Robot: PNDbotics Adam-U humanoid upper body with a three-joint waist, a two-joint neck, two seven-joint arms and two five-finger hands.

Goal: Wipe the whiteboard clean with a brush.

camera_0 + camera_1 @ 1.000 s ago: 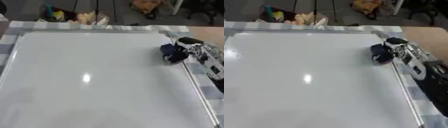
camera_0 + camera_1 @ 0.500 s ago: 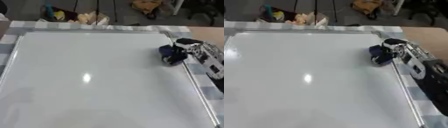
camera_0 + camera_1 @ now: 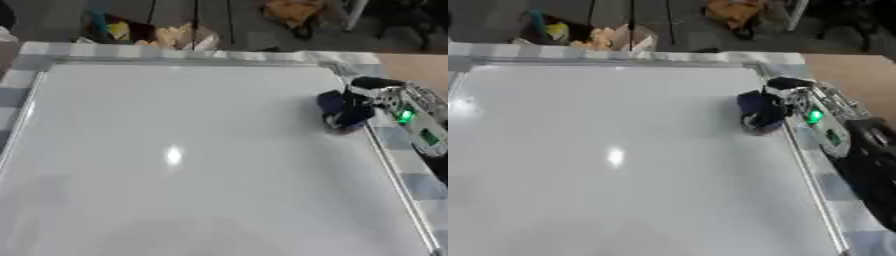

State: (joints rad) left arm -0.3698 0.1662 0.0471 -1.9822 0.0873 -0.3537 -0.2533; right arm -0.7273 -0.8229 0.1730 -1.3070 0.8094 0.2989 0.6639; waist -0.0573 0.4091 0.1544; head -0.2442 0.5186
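- White, glossy whiteboard (image 3: 175,165): lies flat, silver-framed, filling most of the view; no marks visible; a light glare near its centre.
- Dark blue brush (image 3: 343,110): on the board, far right, just beside the right frame edge.
- Right hand (image 3: 798,100): enters from the right, fingers curled round the brush.
- Checked cloth (image 3: 411,175): covers the surface around the frame.

Checked cloth (image 3: 411,165) covers table; whiteboard (image 3: 192,160) lies flat on it.
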